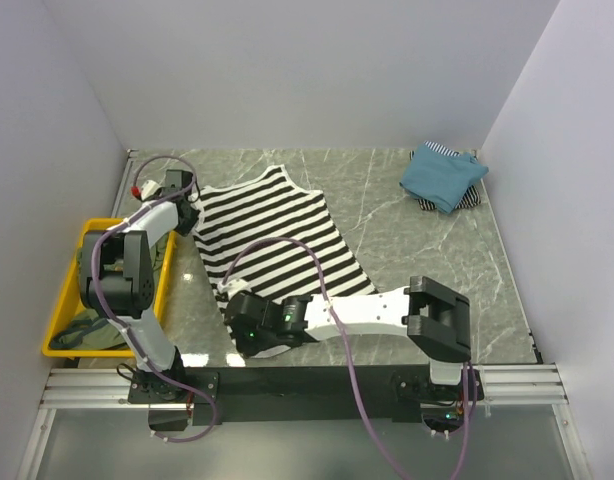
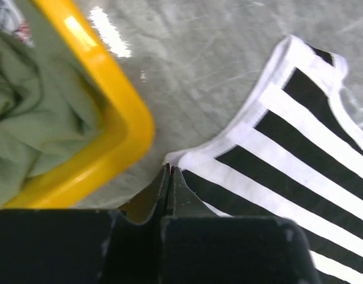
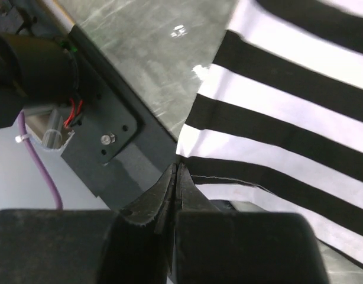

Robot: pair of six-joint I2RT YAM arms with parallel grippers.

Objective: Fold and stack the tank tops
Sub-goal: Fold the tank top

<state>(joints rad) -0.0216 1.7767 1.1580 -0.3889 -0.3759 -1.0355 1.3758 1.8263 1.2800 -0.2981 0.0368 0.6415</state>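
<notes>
The striped tank top lies flat on the worktop. The left tool is pinched tight on its underarm corner beside the yellow bin, and the right tool is pinched tight on the hem corner at the near edge. For a clean lengthwise fold, both should lift together just clear of the surface, keep that edge taut between them, and carry it across in parallel so it lands square on the opposite side.
</notes>
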